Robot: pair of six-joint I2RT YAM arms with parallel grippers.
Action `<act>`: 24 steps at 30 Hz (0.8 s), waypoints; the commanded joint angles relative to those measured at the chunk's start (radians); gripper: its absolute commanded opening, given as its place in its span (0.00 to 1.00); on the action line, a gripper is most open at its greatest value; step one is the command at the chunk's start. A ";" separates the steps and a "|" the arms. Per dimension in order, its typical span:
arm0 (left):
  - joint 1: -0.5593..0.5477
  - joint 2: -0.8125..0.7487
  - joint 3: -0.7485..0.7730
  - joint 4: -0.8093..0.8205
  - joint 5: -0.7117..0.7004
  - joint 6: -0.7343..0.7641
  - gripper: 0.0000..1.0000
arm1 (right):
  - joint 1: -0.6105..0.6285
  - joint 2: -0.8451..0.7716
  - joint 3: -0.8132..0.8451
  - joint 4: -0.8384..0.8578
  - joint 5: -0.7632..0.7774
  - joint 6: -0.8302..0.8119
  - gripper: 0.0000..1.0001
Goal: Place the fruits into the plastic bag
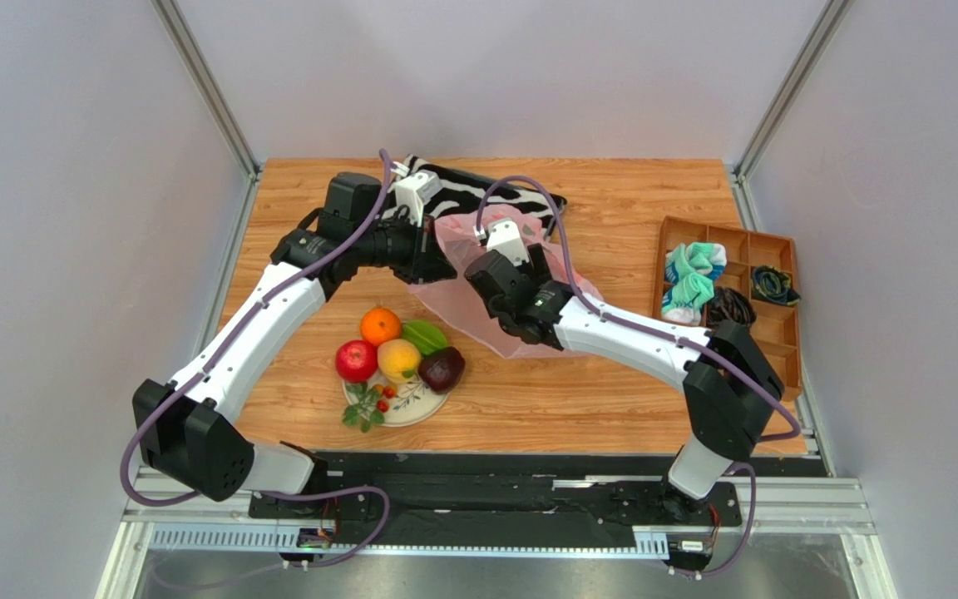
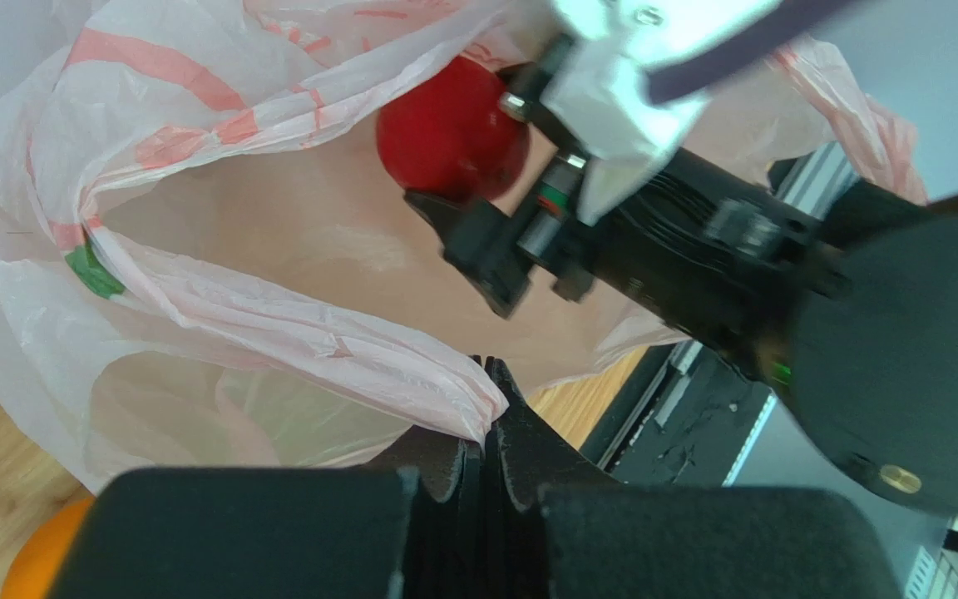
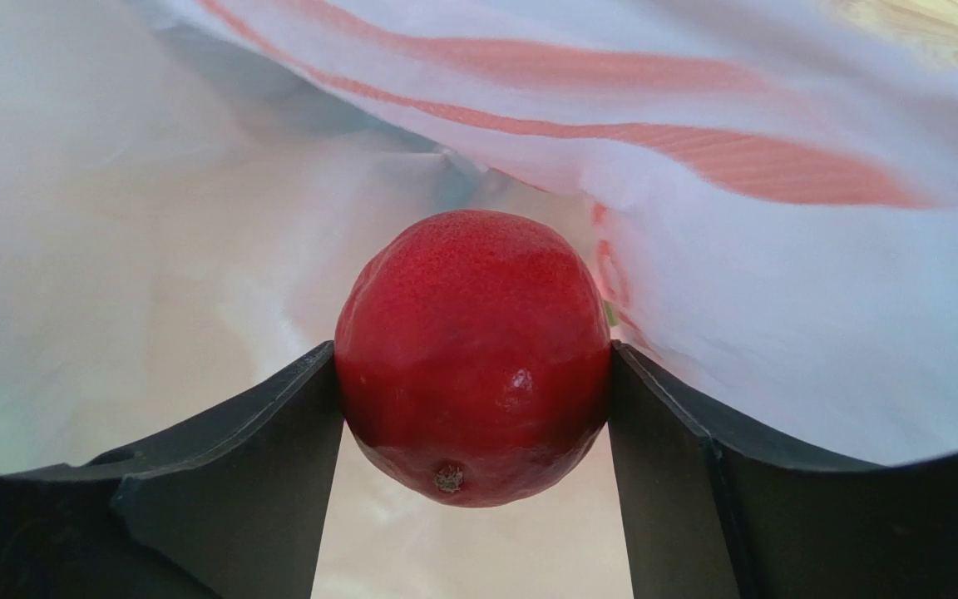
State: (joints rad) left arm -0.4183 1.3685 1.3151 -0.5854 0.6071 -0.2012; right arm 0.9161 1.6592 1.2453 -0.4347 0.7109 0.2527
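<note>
The pink plastic bag [image 1: 515,327] lies mid-table, its mouth held up. My left gripper [image 2: 497,397] is shut on the bag's rim [image 2: 359,362] and holds it open; in the top view it [image 1: 432,257] is at the bag's left edge. My right gripper [image 3: 472,374] holds a red fruit [image 3: 472,356] and reaches inside the bag; the fruit also shows in the left wrist view [image 2: 453,125]. On the plate [image 1: 428,406] sit an orange [image 1: 380,326], a red apple [image 1: 355,361], a yellow-orange fruit [image 1: 399,360], a green ridged one [image 1: 424,336], a maroon one [image 1: 443,370] and a berry sprig [image 1: 365,408].
A zebra-striped pouch [image 1: 478,194] lies behind the bag at the table's far edge. A brown compartment tray [image 1: 781,327] with cloth items stands at the right edge. Both arms reach over the middle of the table.
</note>
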 commanded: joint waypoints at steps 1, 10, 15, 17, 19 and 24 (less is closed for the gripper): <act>-0.002 -0.042 -0.010 0.055 0.071 -0.014 0.00 | -0.049 0.066 0.003 0.080 0.087 -0.020 0.43; -0.002 -0.048 -0.013 0.058 0.065 -0.014 0.00 | -0.117 0.100 -0.032 0.079 0.032 0.020 0.47; -0.004 -0.046 -0.014 0.059 0.062 -0.014 0.00 | -0.125 0.094 -0.020 0.060 -0.022 0.033 0.69; -0.002 -0.045 -0.014 0.058 0.056 -0.012 0.00 | -0.129 0.088 -0.020 0.060 -0.039 0.042 0.80; -0.004 -0.045 -0.014 0.056 0.054 -0.012 0.00 | -0.135 0.082 -0.021 0.057 -0.063 0.055 0.85; -0.004 -0.040 -0.014 0.055 0.059 -0.014 0.00 | -0.141 0.067 -0.020 0.056 -0.105 0.060 0.88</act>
State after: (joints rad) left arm -0.4191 1.3605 1.3041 -0.5575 0.6514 -0.2035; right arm 0.7834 1.7676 1.2079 -0.4023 0.6403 0.2813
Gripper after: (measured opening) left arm 0.010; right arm 0.873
